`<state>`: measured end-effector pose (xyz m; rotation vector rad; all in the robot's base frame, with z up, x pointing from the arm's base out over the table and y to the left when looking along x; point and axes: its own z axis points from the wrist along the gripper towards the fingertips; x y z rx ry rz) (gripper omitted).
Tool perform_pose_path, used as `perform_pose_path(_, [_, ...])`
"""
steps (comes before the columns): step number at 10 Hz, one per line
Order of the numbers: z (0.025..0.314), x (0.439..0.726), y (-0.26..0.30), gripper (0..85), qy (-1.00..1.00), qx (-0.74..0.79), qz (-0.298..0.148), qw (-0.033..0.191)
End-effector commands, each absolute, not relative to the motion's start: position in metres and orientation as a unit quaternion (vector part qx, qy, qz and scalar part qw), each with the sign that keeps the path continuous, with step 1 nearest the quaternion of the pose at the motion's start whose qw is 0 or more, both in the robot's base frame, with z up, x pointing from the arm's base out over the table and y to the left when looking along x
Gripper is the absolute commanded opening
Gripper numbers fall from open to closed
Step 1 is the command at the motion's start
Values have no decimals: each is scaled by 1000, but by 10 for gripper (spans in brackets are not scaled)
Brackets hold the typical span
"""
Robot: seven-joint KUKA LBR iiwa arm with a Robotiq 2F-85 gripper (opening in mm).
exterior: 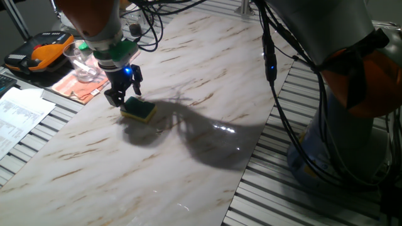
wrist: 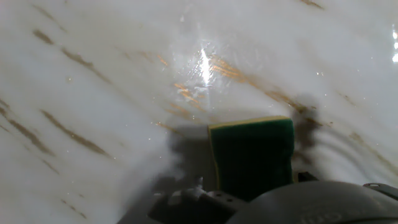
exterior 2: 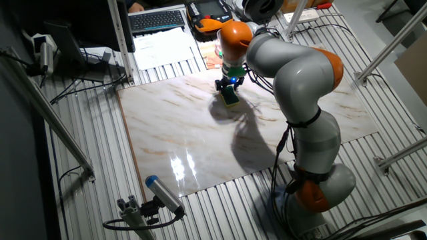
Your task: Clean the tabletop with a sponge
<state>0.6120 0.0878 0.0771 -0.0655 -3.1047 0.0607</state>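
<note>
The sponge (exterior: 139, 110) lies flat on the tabletop (exterior: 207, 75), dark green side up over yellow foam. It sits near the slab's far left part. My gripper (exterior: 124, 94) hangs right over the sponge's left end, fingers spread and pointing down, with no clear grasp. The other fixed view shows the gripper (exterior 2: 228, 85) just above the sponge (exterior 2: 231, 97) at the far edge of the tabletop (exterior 2: 200, 127). In the hand view the sponge (wrist: 252, 155) fills the lower middle on the tabletop (wrist: 93, 74); the fingertips show at the lower edge.
Off the slab's left edge stand a clear plastic cup (exterior: 81, 59), a pinkish cloth (exterior: 78, 86), an orange-black device (exterior: 44, 50) and papers (exterior: 19, 113). Cables (exterior: 270, 56) hang over the right side. A keyboard (exterior 2: 157, 20) lies beyond the slab.
</note>
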Motion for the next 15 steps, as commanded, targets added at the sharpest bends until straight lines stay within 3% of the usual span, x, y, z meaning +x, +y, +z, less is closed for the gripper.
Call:
perform_pose_path(1, [79, 612, 89, 680, -1000, -23, 13, 15])
perform_pose_path(2, [84, 611, 91, 680, -1000, -17, 20, 9])
perform_pose_path(3, [88, 609, 93, 510, -1000, -16, 26, 5])
perform_pose_path(8, [110, 598, 105, 510, -1000, -29, 7, 10])
perform_pose_path(11, [112, 595, 103, 0, -1000, -14, -8, 18])
perform_pose_path(13, [115, 592, 104, 0, -1000, -6, -6, 18])
perform_pose_path(15, [117, 589, 104, 0, -1000, 17, -8, 4])
